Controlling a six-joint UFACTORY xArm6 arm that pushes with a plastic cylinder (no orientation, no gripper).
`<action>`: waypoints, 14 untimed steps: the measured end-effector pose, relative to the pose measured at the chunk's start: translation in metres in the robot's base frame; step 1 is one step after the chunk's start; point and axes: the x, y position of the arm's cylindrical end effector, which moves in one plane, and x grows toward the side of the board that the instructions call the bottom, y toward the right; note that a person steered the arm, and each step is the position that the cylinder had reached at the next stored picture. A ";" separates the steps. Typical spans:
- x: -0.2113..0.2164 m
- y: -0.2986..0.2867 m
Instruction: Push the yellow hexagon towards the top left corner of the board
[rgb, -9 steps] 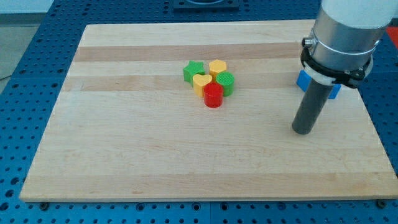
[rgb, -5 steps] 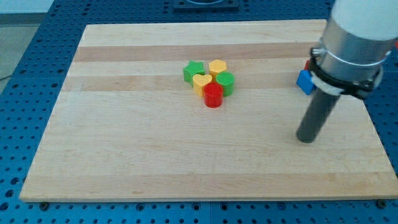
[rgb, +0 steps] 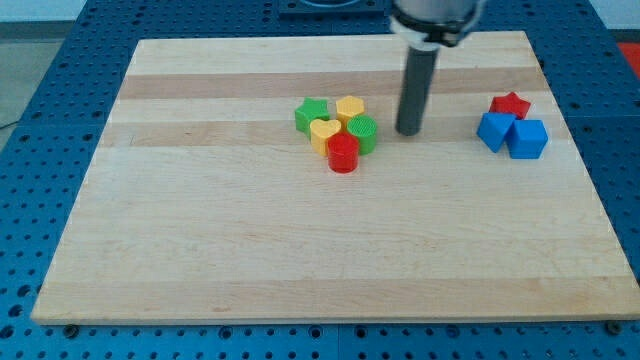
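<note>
The yellow hexagon (rgb: 349, 108) sits mid-table (rgb: 200, 230), packed against the yellow heart (rgb: 323, 130) and green cylinder (rgb: 362, 132). My tip (rgb: 407, 131), a bare rod with no gripper, stands just right of the cylinder. Light, rigid and slippery, the hexagon probably wants contact at its lower-right face.

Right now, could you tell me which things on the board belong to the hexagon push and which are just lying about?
Part of the job:
- yellow hexagon, at the cluster's top edge
- my tip, to the view's right of the cluster, touching no block
- board

Just lying about:
- green star
- yellow heart
- green cylinder
- red cylinder
- red star
- two blue blocks
</note>
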 end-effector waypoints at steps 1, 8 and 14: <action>0.000 -0.056; -0.024 0.024; -0.072 -0.021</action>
